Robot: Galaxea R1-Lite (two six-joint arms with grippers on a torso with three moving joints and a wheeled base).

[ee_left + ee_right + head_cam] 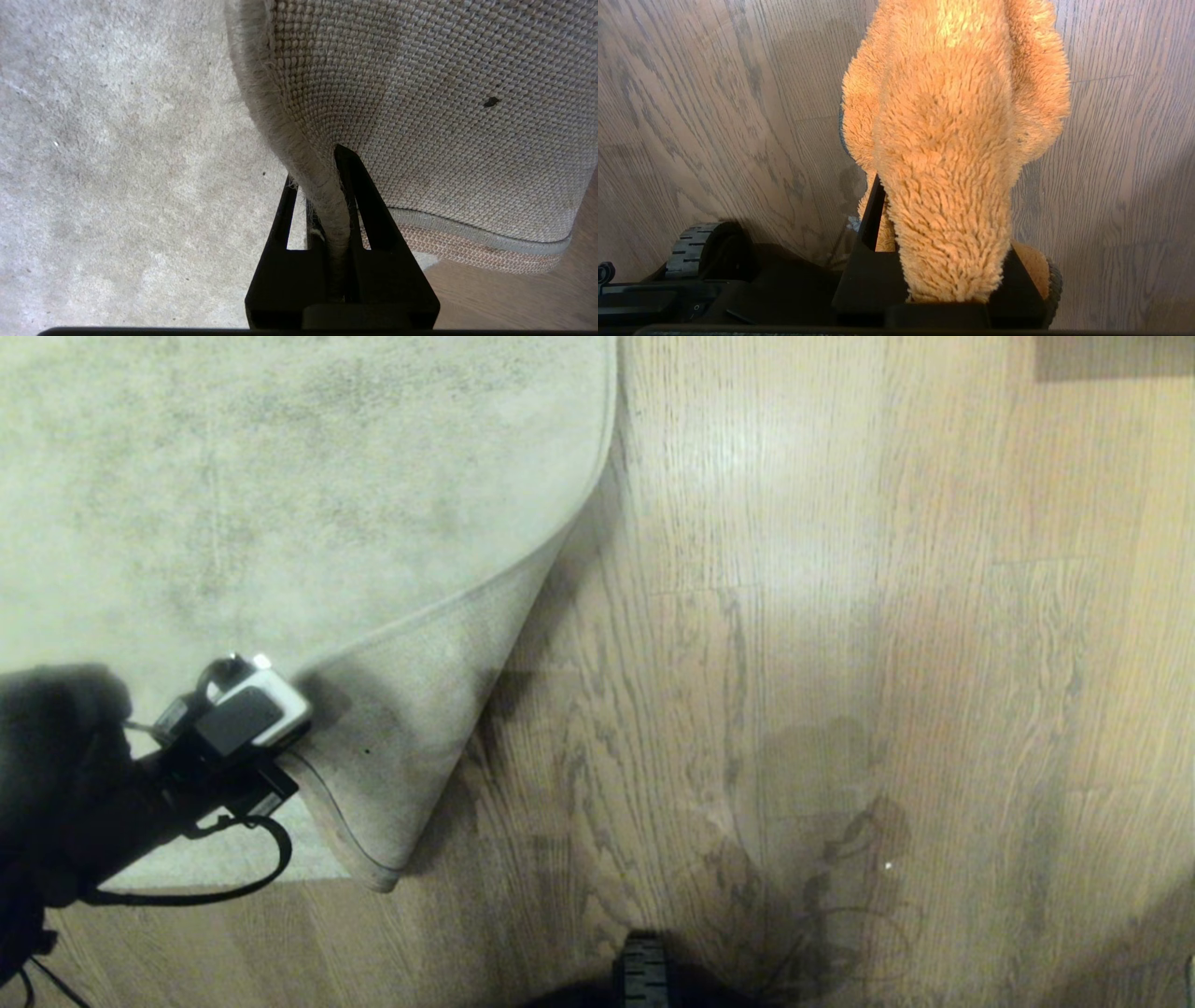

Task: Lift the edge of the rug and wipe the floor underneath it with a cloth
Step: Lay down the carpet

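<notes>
Rug edge (pixel 322 186) is pinched between the closed black fingers (pixel 359 186) of the left gripper (pixel 280 767), at the lower left of the head view, with the bound border running up out of the jaws. From that grip the corner is folded back over the rug (pixel 233 476), so the darker woven backing (pixel 420 709) faces up, a small dark speck (pixel 490 101) on it. The folded flap's tip (pixel 378 877) reaches down toward the near floor (pixel 840 616), whose wood-grain planks lie bare to the right of the fold. The right gripper (pixel 941 261), seen only in its own wrist view, is clamped on the fluffy orange cloth (pixel 952 140), held above the floor near a base wheel (pixel 691 247). Farther off, the rug's mottled pile lies flat.
</notes>
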